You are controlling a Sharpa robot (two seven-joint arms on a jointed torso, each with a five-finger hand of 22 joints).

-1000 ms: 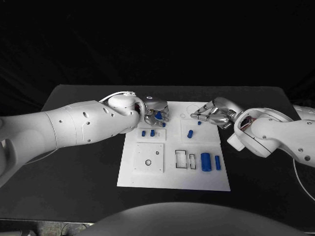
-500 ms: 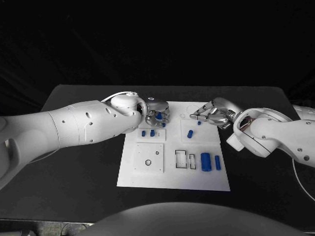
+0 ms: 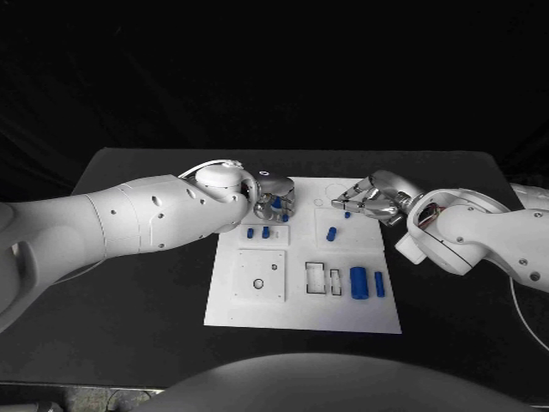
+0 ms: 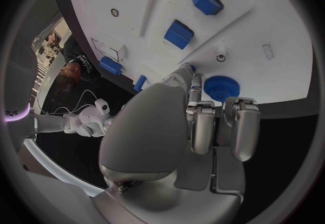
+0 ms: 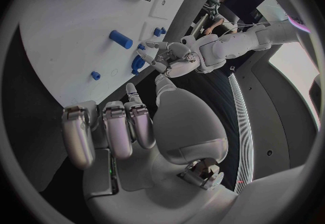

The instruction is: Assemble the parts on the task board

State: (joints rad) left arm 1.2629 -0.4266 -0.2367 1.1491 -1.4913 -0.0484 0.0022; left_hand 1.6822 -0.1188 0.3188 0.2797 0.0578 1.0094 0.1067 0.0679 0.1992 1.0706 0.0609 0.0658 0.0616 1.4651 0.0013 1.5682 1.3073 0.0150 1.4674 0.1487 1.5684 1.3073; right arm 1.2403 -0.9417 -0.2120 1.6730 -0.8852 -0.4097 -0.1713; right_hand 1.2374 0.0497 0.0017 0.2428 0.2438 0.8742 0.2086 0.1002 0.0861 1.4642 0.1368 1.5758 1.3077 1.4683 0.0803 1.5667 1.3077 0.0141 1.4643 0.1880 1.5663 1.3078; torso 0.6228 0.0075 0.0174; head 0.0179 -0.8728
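Task board (image 3: 302, 300), white plate, lies at the middle of the black table (image 3: 139, 283); all places given from it. Left hand (image 3: 271, 204) sits over the board's far left corner, fingers curled in around a blue part (image 3: 276, 202) at their tips; the left wrist view shows a round ridged blue part (image 4: 218, 87) just beyond the fingertips (image 4: 195, 80), contact not plain enough to tell whether it is gripped. Right hand (image 3: 371, 199) sits at the board's far right edge, fingers curled close together; whether anything lies in them cannot be told. Two short blue pieces (image 3: 258, 232) stand side by side on the board's left half, just near of the left hand; one slanted blue peg (image 3: 332, 233) right of centre; a small blue stud (image 3: 347, 215) beside the right hand; a thick blue cylinder (image 3: 358, 282) and a thinner blue bar (image 3: 378, 283) lie parallel near the board's right edge, beside two rectangular slots (image 3: 322, 279).
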